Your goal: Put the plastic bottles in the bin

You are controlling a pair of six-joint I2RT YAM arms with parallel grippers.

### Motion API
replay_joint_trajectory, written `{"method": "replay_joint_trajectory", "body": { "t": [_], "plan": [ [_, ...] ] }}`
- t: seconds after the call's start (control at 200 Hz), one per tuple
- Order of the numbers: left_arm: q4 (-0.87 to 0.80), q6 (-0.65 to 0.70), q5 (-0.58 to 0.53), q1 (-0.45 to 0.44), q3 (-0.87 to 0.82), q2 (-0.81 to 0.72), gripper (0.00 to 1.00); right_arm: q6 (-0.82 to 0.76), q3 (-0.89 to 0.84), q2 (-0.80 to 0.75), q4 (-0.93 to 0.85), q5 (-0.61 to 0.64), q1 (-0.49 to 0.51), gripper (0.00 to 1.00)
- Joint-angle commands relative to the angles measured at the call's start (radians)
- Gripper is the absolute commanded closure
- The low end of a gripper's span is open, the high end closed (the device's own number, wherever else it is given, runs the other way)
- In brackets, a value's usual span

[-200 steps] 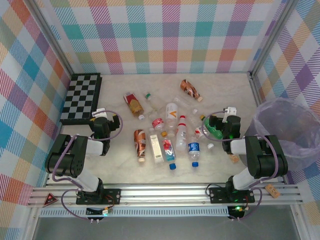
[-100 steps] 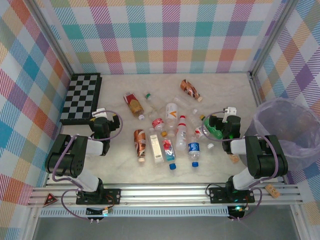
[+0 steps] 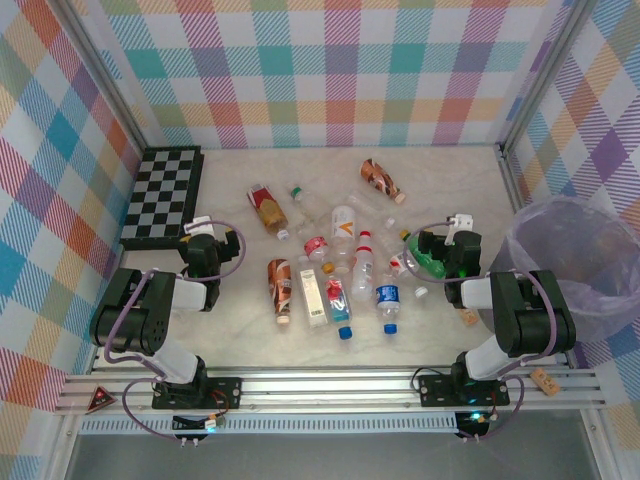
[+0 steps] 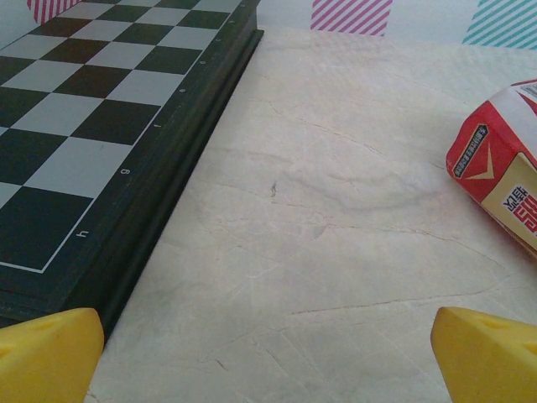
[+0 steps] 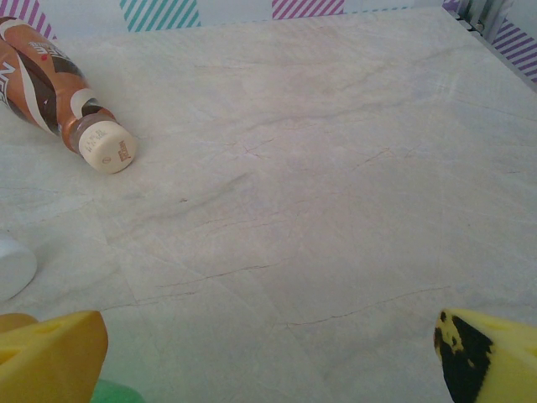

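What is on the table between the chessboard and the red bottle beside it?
Nothing. In the left wrist view, the stretch of table between the chessboard and the red bottle is bare pale marble.

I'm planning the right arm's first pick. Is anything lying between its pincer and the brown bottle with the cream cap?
Nothing visible does. Bare table lies between the open right pincer and the brown bottle, which lies ahead to its left; a white object sits aside at the left edge.
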Motion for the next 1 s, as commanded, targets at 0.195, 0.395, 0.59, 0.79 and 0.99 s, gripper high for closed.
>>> {"method": "replay_joint_trajectory", "body": {
  "t": [0.195, 0.395, 0.59, 0.79, 0.99],
  "plan": [
    [-0.003, 0.002, 0.027, 0.004, 0.003, -0.004, 0.01, 0.017, 0.017, -0.009, 0.009, -0.011, -0.005, 0.0],
    [-0.085, 0.01, 0.025, 0.002, 0.025, -0.059, 0.0, -0.012, 0.054, -0.05, -0.088, -0.049, 0.004, 0.0],
    [-0.465, 0.049, -0.117, -0.066, 0.177, -0.278, 0.0, -0.062, 0.249, -0.216, -0.515, 0.035, 0.021, 0.01],
    [-1.319, -0.14, -0.214, -0.075, 0.581, -0.382, 0.0, 0.02, 0.584, -0.174, -1.083, 0.09, 0.117, 0.01],
    [-1.768, -0.268, -0.084, -0.067, 0.691, -0.424, 0.0, 0.146, 0.832, -0.08, -1.381, 0.018, 0.169, 0.01]
  ]
}}
